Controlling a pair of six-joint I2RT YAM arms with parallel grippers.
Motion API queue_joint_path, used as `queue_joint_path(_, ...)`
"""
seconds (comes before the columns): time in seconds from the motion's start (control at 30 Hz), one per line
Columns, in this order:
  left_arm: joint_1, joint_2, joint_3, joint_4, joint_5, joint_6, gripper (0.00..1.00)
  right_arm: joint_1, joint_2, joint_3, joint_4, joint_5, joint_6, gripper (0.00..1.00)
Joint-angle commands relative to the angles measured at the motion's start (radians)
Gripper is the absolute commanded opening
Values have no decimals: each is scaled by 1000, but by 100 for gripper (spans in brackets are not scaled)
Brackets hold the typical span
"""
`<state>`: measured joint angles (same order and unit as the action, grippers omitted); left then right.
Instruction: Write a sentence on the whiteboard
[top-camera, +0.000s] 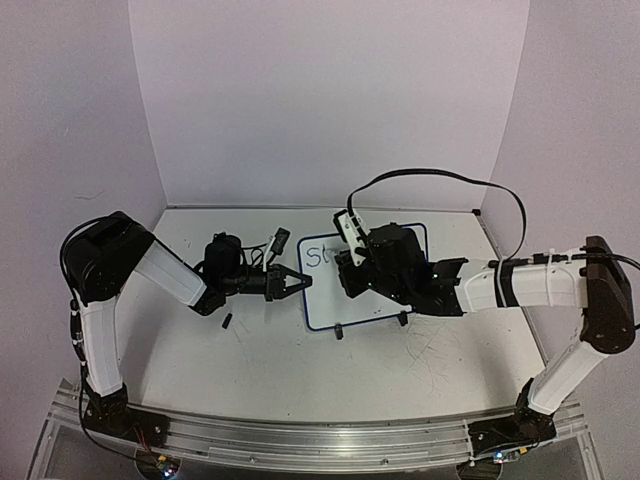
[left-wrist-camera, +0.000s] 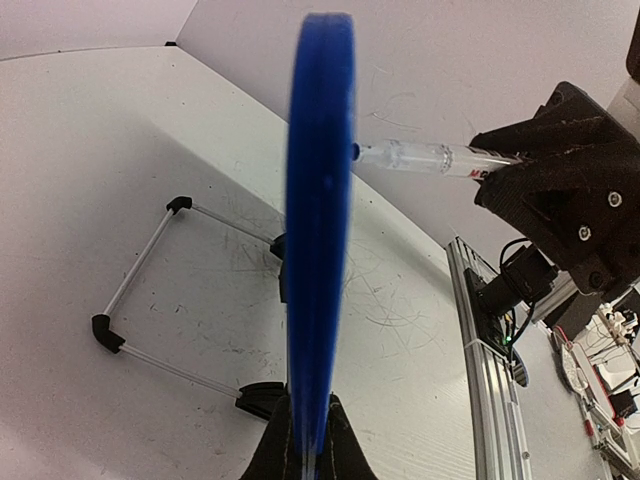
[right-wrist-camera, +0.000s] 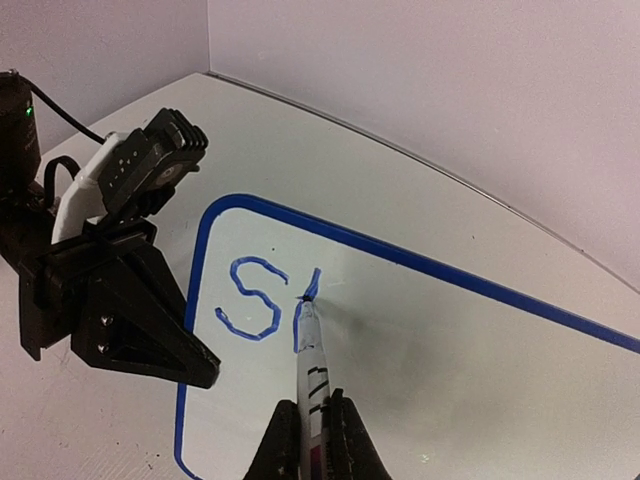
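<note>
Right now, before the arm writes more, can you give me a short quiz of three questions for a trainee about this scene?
1. True or false: the left tool grips the whiteboard by its blue frame.
2. The marker in the right tool has its tip: A) on the board; B) under a cap; C) on the table.
3. Fill in: the first letter on the board is "__".
Key: 1 true. 2 A. 3 S.
</note>
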<state>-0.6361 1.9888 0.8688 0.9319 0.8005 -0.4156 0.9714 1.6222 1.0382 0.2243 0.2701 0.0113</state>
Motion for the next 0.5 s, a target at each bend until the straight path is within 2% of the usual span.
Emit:
queue_joint_path(0.0, 0, -36, -4, -43, 0, 17, 0, 3, -9, 14, 18, 64, 0, 0)
queue_joint_path(0.23, 0, -36, -4, -47, -1, 15, 0, 3, -34, -5, 10, 99, 2, 0)
queue_joint_path(0.47, 0, -40, -3, -50, -3, 16, 0, -2, -166, -75, 38, 23, 0, 0)
